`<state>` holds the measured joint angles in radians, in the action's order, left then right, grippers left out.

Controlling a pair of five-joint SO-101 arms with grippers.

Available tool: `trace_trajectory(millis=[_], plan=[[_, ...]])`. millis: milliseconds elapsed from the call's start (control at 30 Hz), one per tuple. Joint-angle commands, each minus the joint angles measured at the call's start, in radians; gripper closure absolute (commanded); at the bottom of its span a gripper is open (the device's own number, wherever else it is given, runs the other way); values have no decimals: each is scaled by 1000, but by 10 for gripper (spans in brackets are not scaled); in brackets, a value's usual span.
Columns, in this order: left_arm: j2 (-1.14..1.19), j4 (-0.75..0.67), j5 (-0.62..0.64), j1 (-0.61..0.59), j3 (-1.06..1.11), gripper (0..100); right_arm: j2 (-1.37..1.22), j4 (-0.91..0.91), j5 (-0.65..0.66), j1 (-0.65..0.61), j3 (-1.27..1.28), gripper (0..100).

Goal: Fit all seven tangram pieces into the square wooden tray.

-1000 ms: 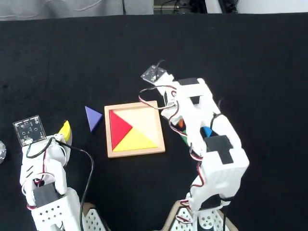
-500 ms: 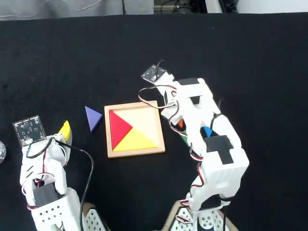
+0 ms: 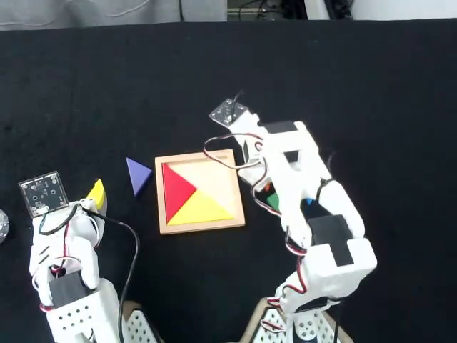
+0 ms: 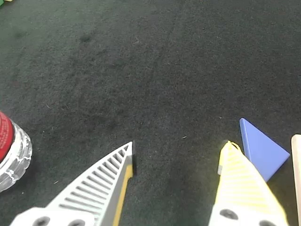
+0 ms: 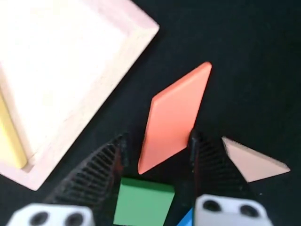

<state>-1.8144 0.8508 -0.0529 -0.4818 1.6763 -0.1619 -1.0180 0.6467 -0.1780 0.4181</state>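
Note:
The square wooden tray (image 3: 230, 187) holds a red triangle (image 3: 176, 189) and a yellow triangle (image 3: 202, 208). A blue-purple triangle (image 3: 137, 174) lies on the cloth left of the tray, beside my left gripper (image 4: 178, 150), which is open and empty. In the right wrist view my right gripper (image 5: 157, 143) stands open, straddling the near end of an orange parallelogram (image 5: 174, 117) beside the tray's corner (image 5: 136, 35). A green square (image 5: 143, 202), a tan triangle (image 5: 251, 162) and a blue piece (image 5: 186, 219) lie close by. The right arm (image 3: 289, 153) covers most of these pieces from above.
A clear bottle with a red cap (image 4: 9, 150) stands on the far side of my left gripper from the blue-purple triangle. Black cloth (image 3: 371, 86) covers the table, with free room behind the tray and to the right.
The right arm has shifted slightly right and toward the near edge, hiding more of the orange piece from above. The left arm and the pieces in the tray have not moved.

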Motion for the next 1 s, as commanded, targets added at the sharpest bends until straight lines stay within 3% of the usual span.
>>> trace_trajectory(millis=[0,400,967], plan=[[-9,-18,2,12,5,712,62,11,11,-17,2,796],[-9,-18,2,12,5,712,119,26,3,-78,33,797],[-9,-18,2,12,5,712,-51,72,29,-17,-8,797]])
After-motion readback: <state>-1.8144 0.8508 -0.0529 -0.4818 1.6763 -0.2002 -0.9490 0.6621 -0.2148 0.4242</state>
